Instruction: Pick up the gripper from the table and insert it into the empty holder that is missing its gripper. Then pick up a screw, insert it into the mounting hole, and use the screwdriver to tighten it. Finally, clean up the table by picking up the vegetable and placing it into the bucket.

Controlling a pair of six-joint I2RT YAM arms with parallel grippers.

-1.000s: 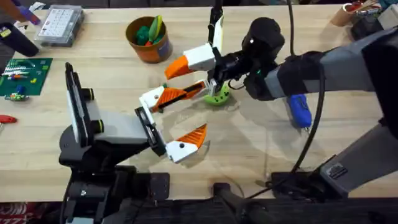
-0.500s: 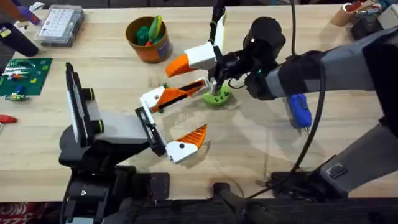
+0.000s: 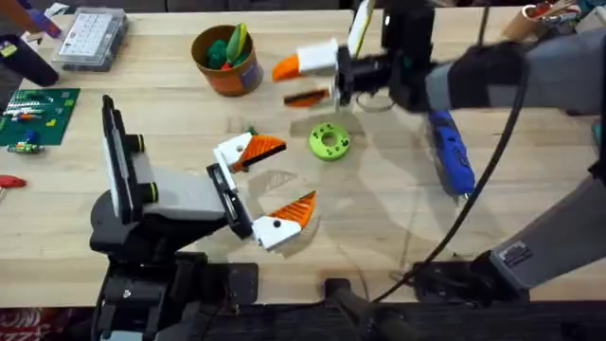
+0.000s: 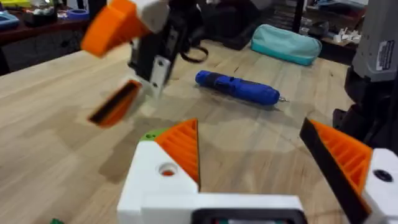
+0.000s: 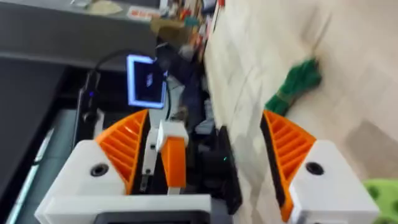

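The right gripper hung above the table's far side, its claw spread wide with nothing clamped, probably clearing the work area. The left gripper hung nearer the bases, equally wide and empty, likely waiting. The orange bucket stood beyond, greens already inside. The blue screwdriver lay under the right arm, beside the lime-green disc. A leafy green vegetable lay loose.

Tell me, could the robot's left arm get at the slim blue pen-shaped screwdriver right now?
Probably not easily. The screwdriver lies on the right side, under the right arm, while the left gripper is open near the middle, so that arm crowds the approach.
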